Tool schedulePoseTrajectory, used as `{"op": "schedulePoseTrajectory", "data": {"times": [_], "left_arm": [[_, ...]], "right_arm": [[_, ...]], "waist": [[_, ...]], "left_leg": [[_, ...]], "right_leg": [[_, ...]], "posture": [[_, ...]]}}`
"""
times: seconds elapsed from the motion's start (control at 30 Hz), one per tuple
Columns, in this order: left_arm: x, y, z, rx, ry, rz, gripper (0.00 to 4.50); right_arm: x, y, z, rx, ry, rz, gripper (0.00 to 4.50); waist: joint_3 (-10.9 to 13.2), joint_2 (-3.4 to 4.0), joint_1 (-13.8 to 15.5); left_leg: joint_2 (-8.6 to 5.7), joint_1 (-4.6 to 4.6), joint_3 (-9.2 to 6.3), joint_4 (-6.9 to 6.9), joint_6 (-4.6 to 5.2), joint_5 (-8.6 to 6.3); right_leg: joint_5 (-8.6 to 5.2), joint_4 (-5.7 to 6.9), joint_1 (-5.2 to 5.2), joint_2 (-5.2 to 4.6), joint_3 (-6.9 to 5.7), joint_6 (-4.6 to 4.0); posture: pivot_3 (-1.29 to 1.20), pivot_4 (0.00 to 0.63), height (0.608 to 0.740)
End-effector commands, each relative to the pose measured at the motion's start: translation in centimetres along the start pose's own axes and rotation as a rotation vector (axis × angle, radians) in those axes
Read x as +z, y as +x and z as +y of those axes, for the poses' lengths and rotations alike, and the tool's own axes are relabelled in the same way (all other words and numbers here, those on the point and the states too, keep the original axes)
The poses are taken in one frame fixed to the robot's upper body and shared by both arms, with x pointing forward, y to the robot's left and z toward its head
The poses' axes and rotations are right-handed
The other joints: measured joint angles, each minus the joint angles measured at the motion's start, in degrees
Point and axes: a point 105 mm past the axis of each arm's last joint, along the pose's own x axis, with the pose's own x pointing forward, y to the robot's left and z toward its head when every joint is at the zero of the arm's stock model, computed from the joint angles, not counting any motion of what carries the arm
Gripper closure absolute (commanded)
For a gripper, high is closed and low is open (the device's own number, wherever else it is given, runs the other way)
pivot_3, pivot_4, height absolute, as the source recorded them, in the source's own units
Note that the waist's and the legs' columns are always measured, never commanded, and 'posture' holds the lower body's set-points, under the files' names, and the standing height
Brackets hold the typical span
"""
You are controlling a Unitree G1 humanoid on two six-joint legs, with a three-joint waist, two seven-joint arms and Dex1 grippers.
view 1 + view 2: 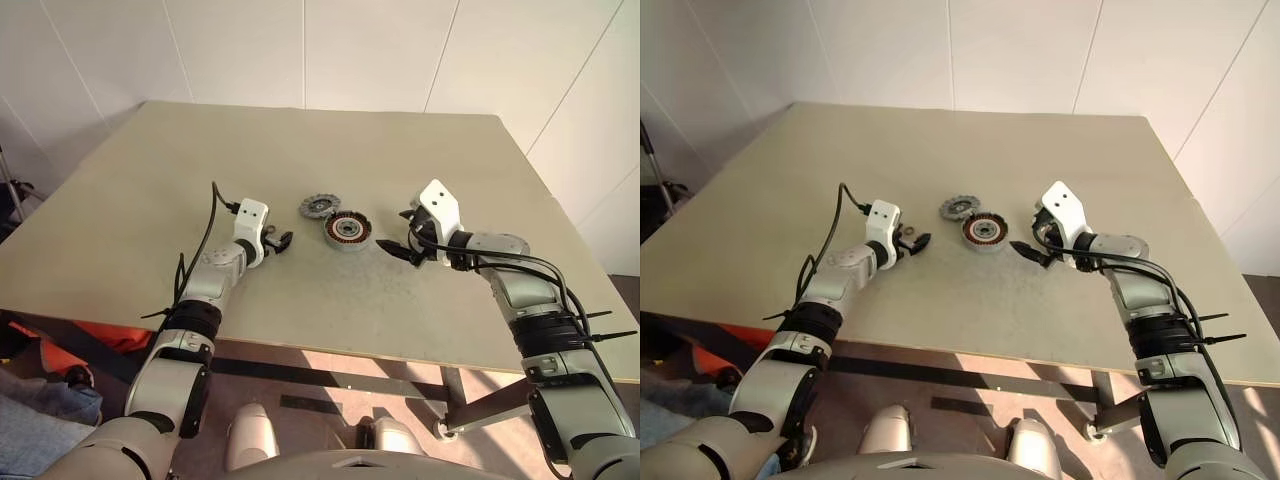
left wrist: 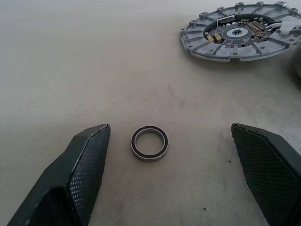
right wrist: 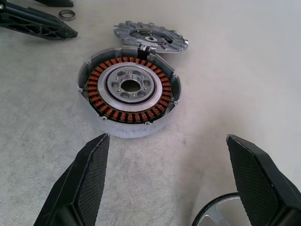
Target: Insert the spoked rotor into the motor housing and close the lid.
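Left tool (image 2: 169, 160) spread wide, gripping nothing, fingers (image 2: 84, 174) low over the surface (image 1: 150, 180). Small dark-rimmed metal ring (image 2: 149, 143) flat on the surface between those fingers, nearer one of them, touching neither. Beyond the ring, the motor lid (image 2: 237, 32), flat on the surface, notched rim and dark hub facing up.

Right tool (image 3: 169, 179) likewise spread wide and empty, fingers (image 3: 82, 183) aimed at the motor housing (image 3: 129, 92) from close by, not touching it. Housing upright on the surface, copper winding ring and pale centre with a dark bore showing. Lid (image 3: 150, 37) just behind the housing, at or against its far rim; contact hard to judge. Curved edge of a pale round part (image 3: 218, 212) close under the right tool, mostly cut off.

From the head view: housing (image 1: 347, 230) and lid (image 1: 319, 206) near mid-surface between the two tools, left tool (image 1: 280, 242) and right tool (image 1: 392, 248) to either side.
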Motion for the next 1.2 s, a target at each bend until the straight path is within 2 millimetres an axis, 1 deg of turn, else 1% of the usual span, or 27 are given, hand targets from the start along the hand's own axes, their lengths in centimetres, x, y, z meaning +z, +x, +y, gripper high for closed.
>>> {"op": "schedulePoseTrajectory", "data": {"times": [0.03, 0.07, 0.1, 0.17, 0.33, 0.43, 0.53, 0.63, 0.7, 0.83, 0.97, 1.07, 1.2], "left_arm": [[0.9, 0.3, 0.3, 0.020, -0.001, -0.007, 0.14], [0.8, 0.3, 0.4, 0.022, -0.003, -0.005, 0.54], [0.7, 0.3, 0.5, 0.025, -0.005, 0.000, 0.73], [0.6, 0.3, 0.5, 0.025, -0.005, 0.009, 1.31], [0.7, 0.3, 0.6, 0.022, -0.002, 0.016, 1.31], [0.7, 0.2, 0.7, 0.022, -0.002, 0.019, 2.17], [0.8, 0.2, 0.6, 0.013, 0.002, 0.025, 3.17], [0.9, 0.2, 0.5, 0.007, 0.004, 0.027, 3.17], [0.9, 0.2, 0.5, 0.008, 0.013, 0.031, 3.48], [1.0, 0.3, 0.8, 0.026, 0.024, 0.031, 3.48], [1.8, 0.4, 0.5, 0.013, 0.013, 0.001, 3.48], [4.7, 0.4, -0.7, -0.068, -0.070, -0.118, 3.48], [8.0, 0.1, -2.7, -0.212, -0.139, -0.222, 3.48]], "right_arm": [[1.7, -0.4, -0.6, -0.028, -0.040, -0.049, 0.03], [1.7, -0.4, -0.6, -0.031, -0.040, -0.050, 0.00], [1.7, -0.4, -0.7, -0.034, -0.040, -0.050, 0.00], [1.8, -0.5, -0.8, -0.041, -0.039, -0.052, 0.00], [1.9, -0.3, -0.9, -0.052, -0.038, -0.058, 0.00], [2.0, -0.3, -0.9, -0.055, -0.037, -0.061, 0.00], [2.1, -0.2, -1.1, -0.068, -0.037, -0.063, 0.00], [2.1, -0.2, -1.1, -0.073, -0.037, -0.065, 0.00], [2.1, -0.2, -1.2, -0.077, -0.036, -0.065, 0.00], [2.0, -0.2, -1.2, -0.080, -0.038, -0.062, 0.00], [1.9, -0.2, -1.1, -0.082, -0.040, -0.060, 0.00], [1.9, -0.2, -1.2, -0.084, -0.041, -0.059, 0.00], [1.8, -0.3, -1.3, -0.090, -0.040, -0.057, 0.00]], "waist": [[0.0, 0.00, 0.0], [0.0, 0.00, 0.0], [0.0, 0.00, 0.0], [0.0, 0.00, 0.0], [0.0, 0.00, 0.2], [0.0, 0.00, 0.1], [0.0, 0.00, 0.2], [0.0, 0.00, 0.3], [0.0, 0.00, 0.3], [0.0, 0.00, 0.3], [0.0, 0.00, 0.3], [0.0, -0.02, 0.3], [0.0, -0.06, 0.3]], "left_leg": [[-0.01, 0.01, 0.00, 0.00, 0.00, 0.00], [-0.01, 0.02, 0.00, 0.01, 0.00, 0.00], [-0.01, 0.04, 0.00, 0.01, 0.00, 0.00], [-0.01, 0.04, 0.00, 0.01, 0.00, 0.00], [-0.01, 0.01, 0.00, 0.01, 0.01, -0.01], [-0.01, 0.02, 0.00, 0.01, 0.01, 0.00], [-0.01, 0.01, 0.00, 0.01, 0.01, -0.01], [-0.02, -0.01, 0.00, 0.00, 0.03, -0.02], [-0.02, -0.01, 0.00, 0.00, 0.03, -0.02], [-0.02, 0.00, 0.00, 0.00, 0.02, -0.02], [-0.02, -0.01, 0.00, 0.00, 0.02, -0.01], [-0.02, -0.04, -0.01, 0.00, 0.02, -0.01], [-0.03, -0.14, -0.01, 0.00, 0.03, -0.02]], "right_leg": [[0.00, 0.00, 0.02, 0.00, 0.00, 0.00], [0.00, 0.00, 0.03, 0.00, 0.00, 0.00], [0.00, 0.00, 0.03, 0.00, 0.01, 0.00], [0.00, 0.00, 0.03, 0.00, 0.00, 0.00], [0.00, -0.03, 0.03, -0.01, -0.01, 0.00], [0.00, -0.02, 0.03, -0.01, 0.00, 0.00], [0.00, -0.03, 0.03, -0.01, -0.01, 0.00], [0.00, -0.05, 0.03, -0.02, -0.01, 0.00], [0.00, -0.05, 0.03, -0.02, -0.02, 0.00], [0.00, -0.05, 0.03, -0.02, -0.01, 0.00], [-0.01, -0.05, 0.03, -0.02, -0.01, 0.01], [-0.01, -0.06, 0.02, -0.03, -0.03, 0.01], [0.00, -0.08, -0.07, -0.06, -0.05, 0.00]], "posture": [[0.00, 0.000, 0.740], [0.00, 0.000, 0.740], [0.00, 0.000, 0.740], [0.00, 0.000, 0.740], [0.00, 0.000, 0.740], [0.00, 0.000, 0.740], [0.00, 0.000, 0.740], [0.00, 0.000, 0.740], [0.00, 0.000, 0.740], [0.00, 0.000, 0.740], [0.00, 0.000, 0.740], [0.00, 0.000, 0.740], [0.00, 0.000, 0.740]]}}
